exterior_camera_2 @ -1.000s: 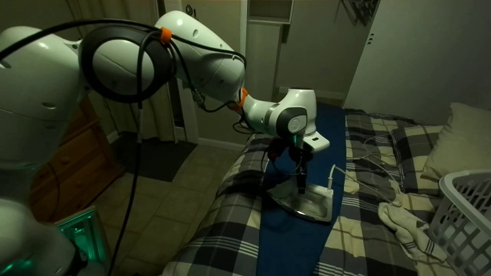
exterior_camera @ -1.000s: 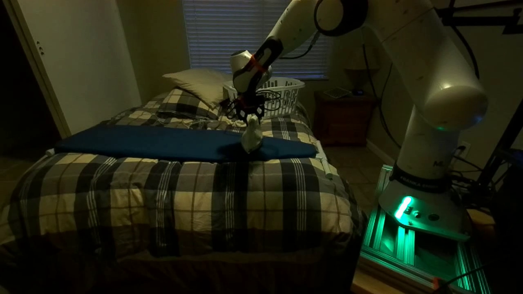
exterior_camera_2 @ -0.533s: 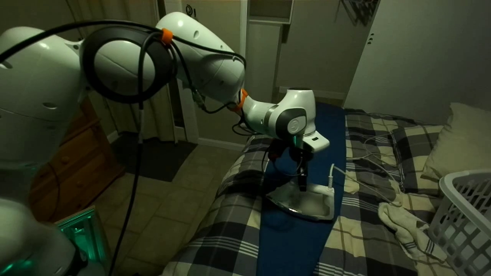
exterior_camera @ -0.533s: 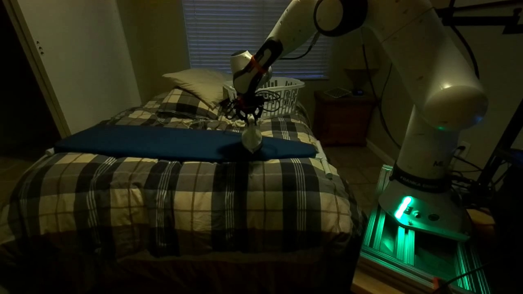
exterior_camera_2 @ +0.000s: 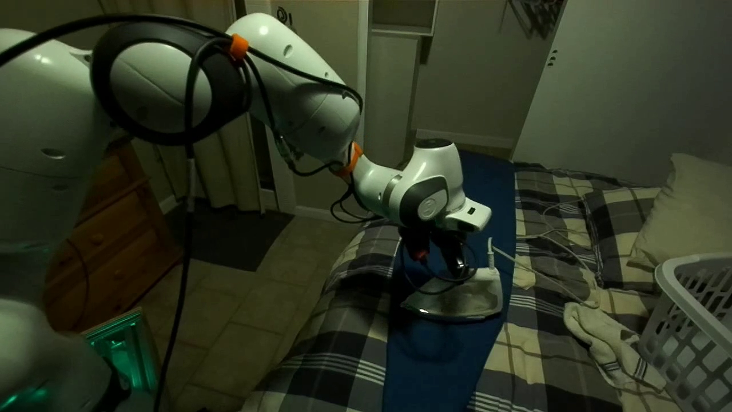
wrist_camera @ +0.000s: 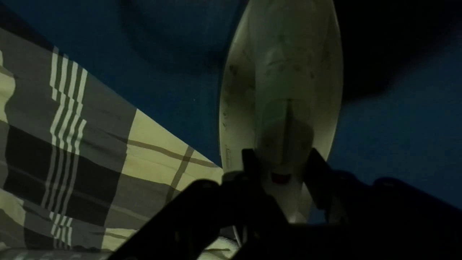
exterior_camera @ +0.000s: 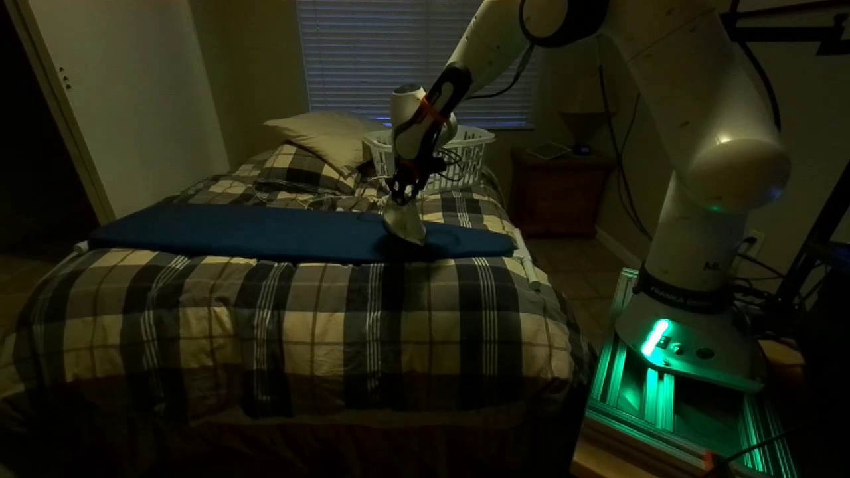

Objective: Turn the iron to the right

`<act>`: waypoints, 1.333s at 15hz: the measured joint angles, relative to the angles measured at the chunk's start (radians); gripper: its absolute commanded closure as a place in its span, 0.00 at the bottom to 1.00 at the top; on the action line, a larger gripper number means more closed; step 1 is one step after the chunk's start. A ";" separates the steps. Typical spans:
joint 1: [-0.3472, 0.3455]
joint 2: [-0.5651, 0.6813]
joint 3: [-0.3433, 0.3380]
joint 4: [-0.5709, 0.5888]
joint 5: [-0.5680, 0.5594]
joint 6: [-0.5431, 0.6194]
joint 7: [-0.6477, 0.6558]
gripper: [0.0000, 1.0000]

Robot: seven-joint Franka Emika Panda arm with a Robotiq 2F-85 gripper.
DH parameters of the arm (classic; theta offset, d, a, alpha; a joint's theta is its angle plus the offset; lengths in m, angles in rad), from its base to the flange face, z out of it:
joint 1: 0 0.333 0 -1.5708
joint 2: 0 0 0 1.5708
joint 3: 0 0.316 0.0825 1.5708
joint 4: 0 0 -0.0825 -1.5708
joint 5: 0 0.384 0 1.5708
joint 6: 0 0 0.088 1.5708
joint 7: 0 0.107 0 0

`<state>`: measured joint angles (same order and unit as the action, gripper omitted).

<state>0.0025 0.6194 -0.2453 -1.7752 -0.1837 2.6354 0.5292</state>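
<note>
The iron [exterior_camera: 405,226] is pale whitish-grey with a pointed front, over the blue ironing board [exterior_camera: 265,232] on the bed. It shows in both exterior views, also here [exterior_camera_2: 472,297]. I cannot tell if its base fully rests on the board. In the wrist view the iron [wrist_camera: 288,54] runs up the picture, its tip out of the top. My gripper [wrist_camera: 283,155] is shut on the iron's handle, one finger on each side. The gripper also shows in both exterior views, from above the iron [exterior_camera: 404,198] and here [exterior_camera_2: 459,272], partly behind its cables.
A white cord [exterior_camera_2: 490,252] runs from the iron's back across the plaid bed. White socks [exterior_camera_2: 606,337] and a white openwork basket [exterior_camera_2: 680,286] lie beyond the board. A pillow [exterior_camera: 325,136] is at the bed's head. A white board leg [exterior_camera: 528,265] sticks out at right.
My gripper and wrist have turned, and the iron has turned with them. In an exterior view its tip has swung right and its back end left. The arm has shifted slightly.
</note>
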 measured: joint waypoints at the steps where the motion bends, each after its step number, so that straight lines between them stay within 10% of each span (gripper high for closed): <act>1: -0.008 -0.017 0.005 -0.033 0.001 0.031 -0.063 0.88; 11: -0.156 -0.153 0.124 -0.309 0.002 0.295 -0.648 0.88; 20: -0.472 -0.143 0.438 -0.372 0.003 0.460 -1.047 0.88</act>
<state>-0.4696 0.4769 0.1923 -2.1473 -0.1803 3.0954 -0.5176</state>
